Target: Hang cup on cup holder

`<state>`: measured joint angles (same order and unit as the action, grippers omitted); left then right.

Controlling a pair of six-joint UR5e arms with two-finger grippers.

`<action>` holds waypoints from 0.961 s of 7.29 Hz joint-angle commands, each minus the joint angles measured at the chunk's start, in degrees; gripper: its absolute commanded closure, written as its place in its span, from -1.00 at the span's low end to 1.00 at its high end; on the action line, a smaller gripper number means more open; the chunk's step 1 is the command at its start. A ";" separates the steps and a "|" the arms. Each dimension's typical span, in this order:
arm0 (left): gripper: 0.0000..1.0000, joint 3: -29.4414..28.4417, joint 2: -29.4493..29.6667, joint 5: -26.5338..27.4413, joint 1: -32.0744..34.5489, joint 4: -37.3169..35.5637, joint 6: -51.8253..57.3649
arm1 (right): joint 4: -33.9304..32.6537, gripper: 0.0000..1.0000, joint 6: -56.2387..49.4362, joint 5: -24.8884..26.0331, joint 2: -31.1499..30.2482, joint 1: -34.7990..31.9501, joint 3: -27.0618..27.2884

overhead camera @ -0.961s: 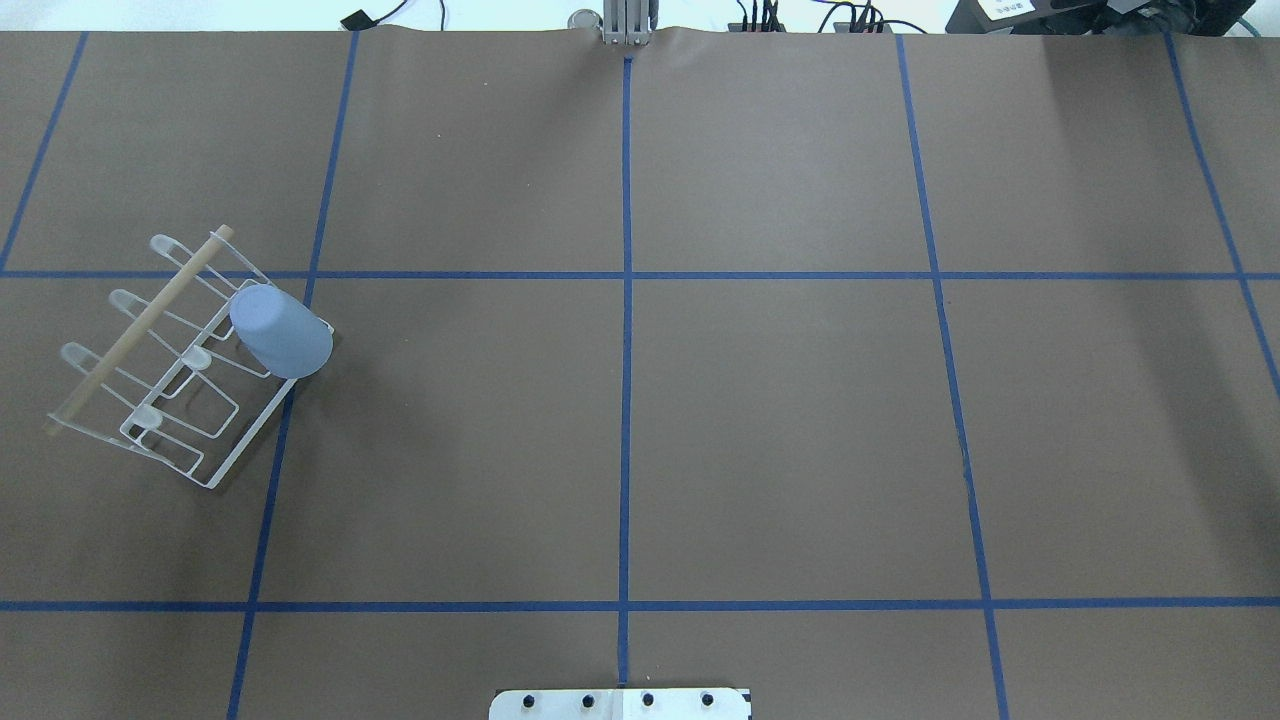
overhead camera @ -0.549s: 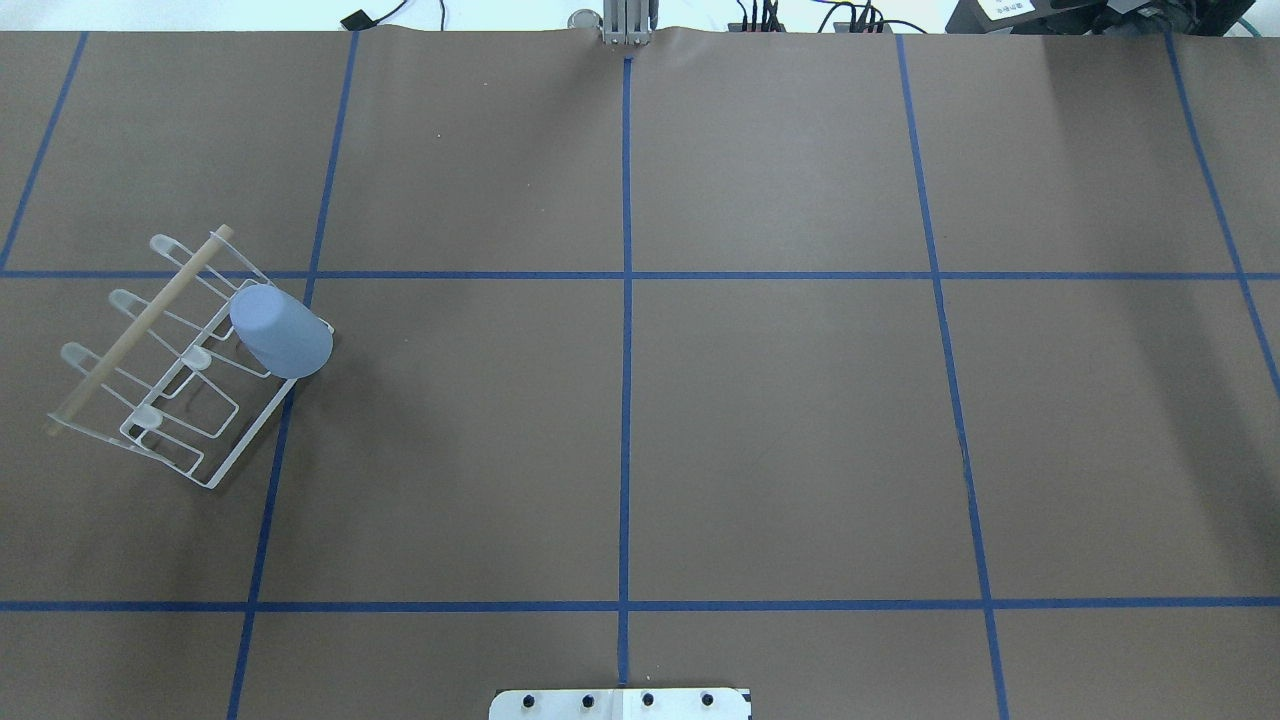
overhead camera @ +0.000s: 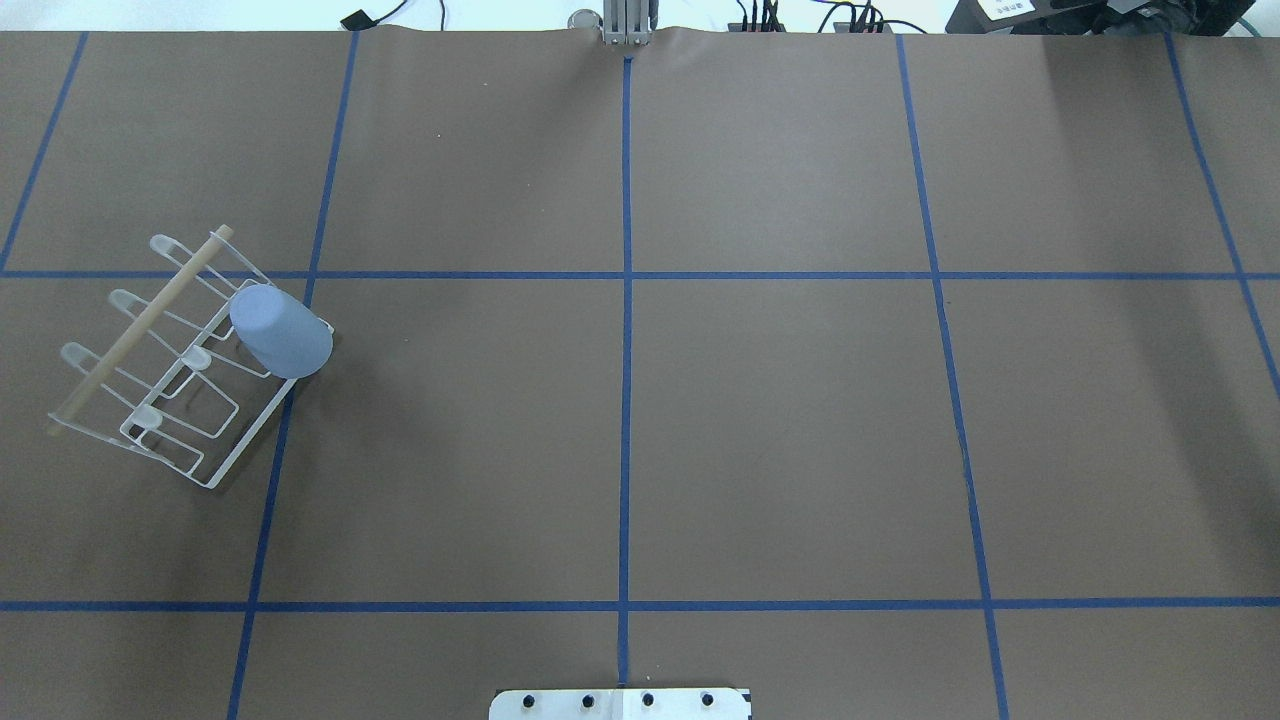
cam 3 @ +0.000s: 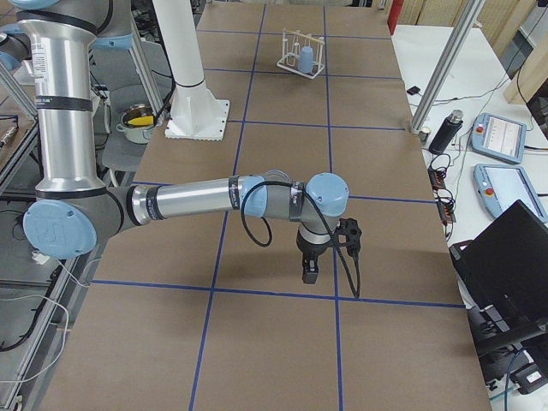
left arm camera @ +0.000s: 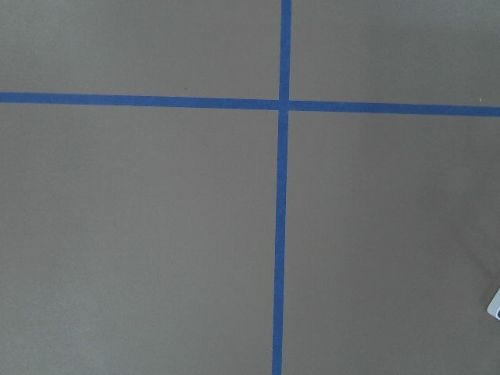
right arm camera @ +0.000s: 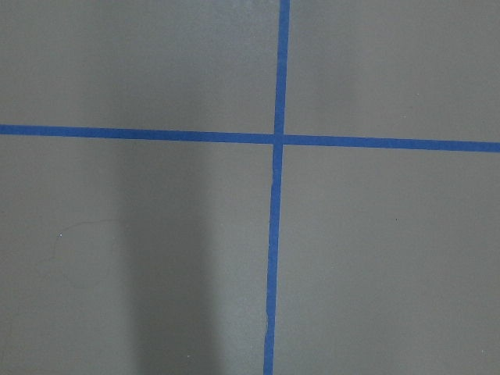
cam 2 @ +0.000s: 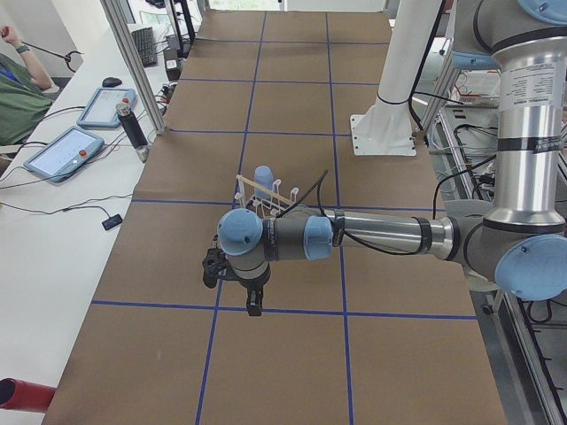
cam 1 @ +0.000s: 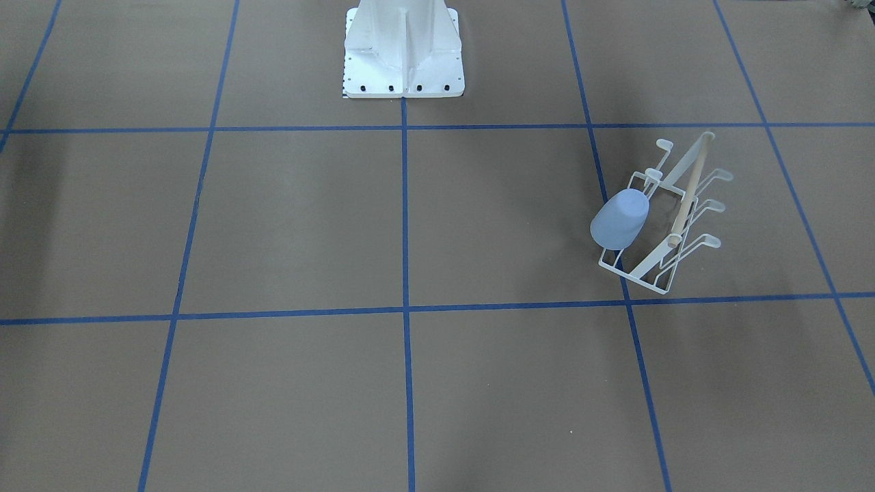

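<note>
Cup [overhead camera: 281,331]: pale blue, plain, handleless, tapered. It sits inverted and tilted on a prong of the white wire rack [overhead camera: 147,416], narrow base uppermost, at the left middle of the overhead frame and right middle of the front-facing frame. The cup is on the rack's side away from the wooden rod [overhead camera: 140,325].

Left gripper [cam 2: 254,304] and right gripper [cam 3: 308,272] hang over the taped table [overhead camera: 780,430], apart from the rack. Whether their jaws are parted or closed cannot be told.
</note>
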<state>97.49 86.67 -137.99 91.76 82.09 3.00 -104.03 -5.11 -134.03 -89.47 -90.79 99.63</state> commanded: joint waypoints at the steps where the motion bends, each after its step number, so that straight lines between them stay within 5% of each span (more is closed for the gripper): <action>1: -0.97 0.07 0.16 0.00 0.00 0.00 -0.01 | -0.03 -1.00 0.01 0.00 0.00 0.00 0.04; 7: -0.97 -0.28 0.69 0.00 -0.09 0.00 -0.01 | -0.03 -1.00 0.01 0.00 0.00 0.00 0.04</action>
<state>97.26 87.29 -138.02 91.69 82.09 2.95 -104.06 -5.10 -134.03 -89.49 -90.79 99.62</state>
